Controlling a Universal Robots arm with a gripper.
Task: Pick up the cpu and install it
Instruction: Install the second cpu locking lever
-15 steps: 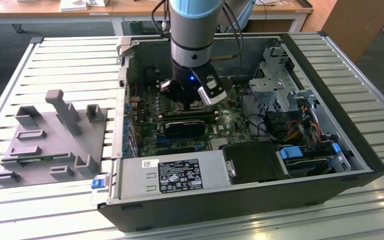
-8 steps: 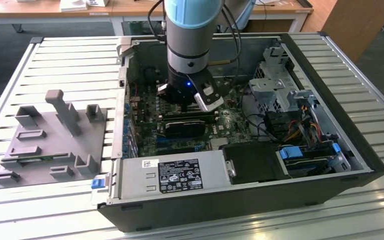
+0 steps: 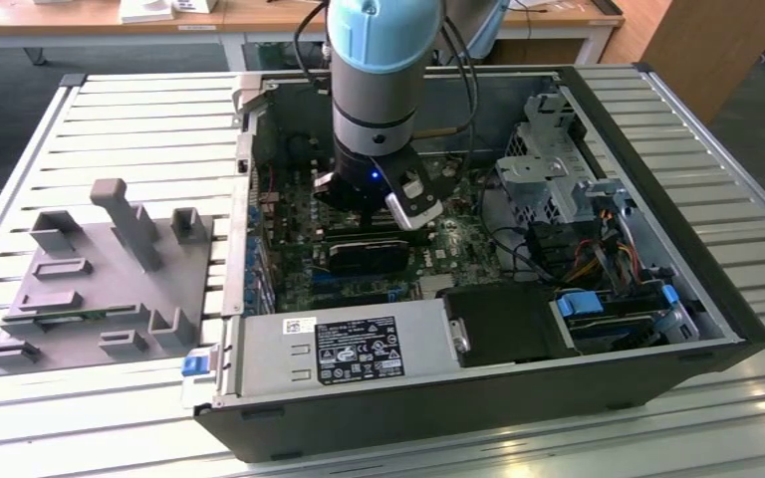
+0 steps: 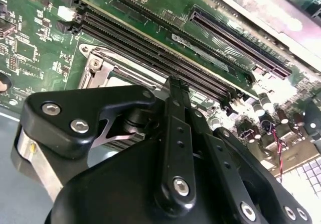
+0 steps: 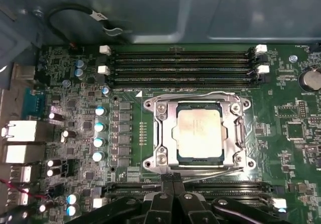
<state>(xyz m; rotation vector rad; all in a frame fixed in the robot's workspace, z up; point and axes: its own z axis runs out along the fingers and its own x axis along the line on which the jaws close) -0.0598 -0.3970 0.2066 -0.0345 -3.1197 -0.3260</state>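
Chip (image 5: 199, 133) already seated flat in socket frame (image 5: 159, 133), so nothing in my gripper (image 5: 173, 180); fingers pressed together, empty, poised just above board (image 5: 80, 113) inside case (image 3: 701, 299).

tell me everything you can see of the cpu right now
The cpu is a small flat square chip with a pale silvery metal top plate that has notched edges, and a thin darker rim around it. In the first wrist view it lies flat inside the metal socket frame on the green motherboard, between rows of black memory slots. The claw sits beside the frame, apart from the chip; nothing rests on the chip's top. The chip looks seated in the socket.
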